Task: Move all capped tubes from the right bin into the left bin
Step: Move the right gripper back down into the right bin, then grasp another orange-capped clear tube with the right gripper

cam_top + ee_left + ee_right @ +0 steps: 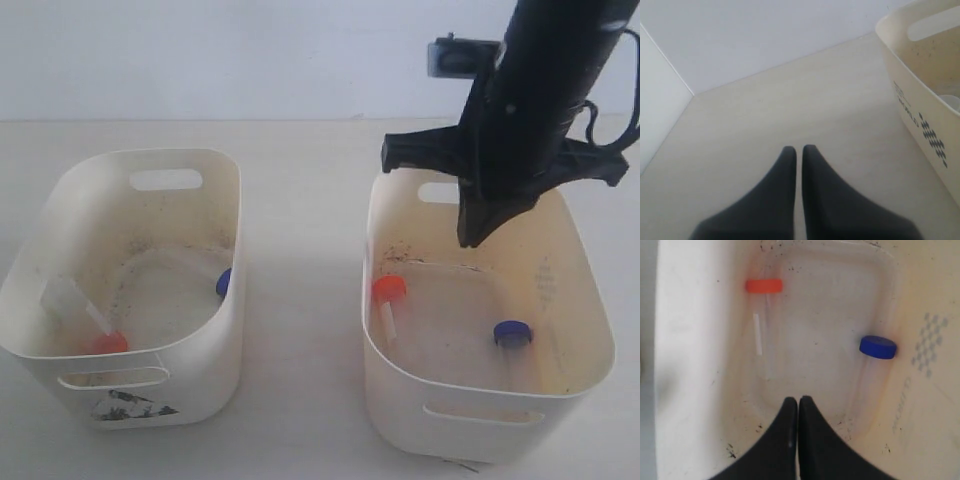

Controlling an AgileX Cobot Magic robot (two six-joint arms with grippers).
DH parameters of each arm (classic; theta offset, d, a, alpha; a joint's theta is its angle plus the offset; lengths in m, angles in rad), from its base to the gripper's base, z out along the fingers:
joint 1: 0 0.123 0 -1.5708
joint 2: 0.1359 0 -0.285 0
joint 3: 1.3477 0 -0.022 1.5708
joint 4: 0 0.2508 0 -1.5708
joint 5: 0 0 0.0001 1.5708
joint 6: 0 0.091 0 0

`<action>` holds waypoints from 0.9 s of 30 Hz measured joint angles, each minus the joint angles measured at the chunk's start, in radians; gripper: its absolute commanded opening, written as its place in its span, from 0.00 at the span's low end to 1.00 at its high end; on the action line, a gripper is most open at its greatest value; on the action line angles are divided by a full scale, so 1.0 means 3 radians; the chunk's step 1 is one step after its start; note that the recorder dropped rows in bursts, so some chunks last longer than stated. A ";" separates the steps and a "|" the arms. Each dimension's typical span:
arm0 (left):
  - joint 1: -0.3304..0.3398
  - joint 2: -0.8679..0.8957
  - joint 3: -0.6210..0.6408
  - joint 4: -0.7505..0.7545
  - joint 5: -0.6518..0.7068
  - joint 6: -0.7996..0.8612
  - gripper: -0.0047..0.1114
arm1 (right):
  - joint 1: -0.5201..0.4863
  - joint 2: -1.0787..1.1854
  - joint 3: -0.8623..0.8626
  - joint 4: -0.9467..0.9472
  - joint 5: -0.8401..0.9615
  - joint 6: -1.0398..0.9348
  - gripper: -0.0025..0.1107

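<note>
The right bin [590,330] holds two capped tubes: an orange-capped tube [388,292] [764,286] by its left wall and a blue-capped tube [512,333] [878,346] toward its right. My right gripper [475,235] [798,401] hangs shut and empty over the back of this bin, above both tubes. The left bin [225,180] with the dark front smudge holds an orange-capped tube [100,335] at its front and a blue cap [223,282] against its right wall. My left gripper [796,149] is shut over bare table, outside the exterior view.
A strip of table [300,300] separates the two bins. In the left wrist view a cream bin wall [920,115] with printed dots stands beside the gripper, and a pale wall [660,120] borders the table.
</note>
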 measured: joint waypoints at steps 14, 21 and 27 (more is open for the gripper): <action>0.0000 0.0000 0.0000 0.0000 0.0000 0.0000 0.08 | 0.0187 0.0230 0.0397 -0.0235 -0.0354 0.0167 0.02; 0.0000 0.0000 0.0000 0.0000 0.0000 0.0000 0.08 | 0.0187 0.0230 0.0524 -0.0213 -0.0671 0.0230 0.02; 0.0000 0.0000 0.0000 0.0000 0.0000 0.0000 0.08 | 0.0187 0.0230 0.0524 -0.0213 -0.0752 0.0256 0.02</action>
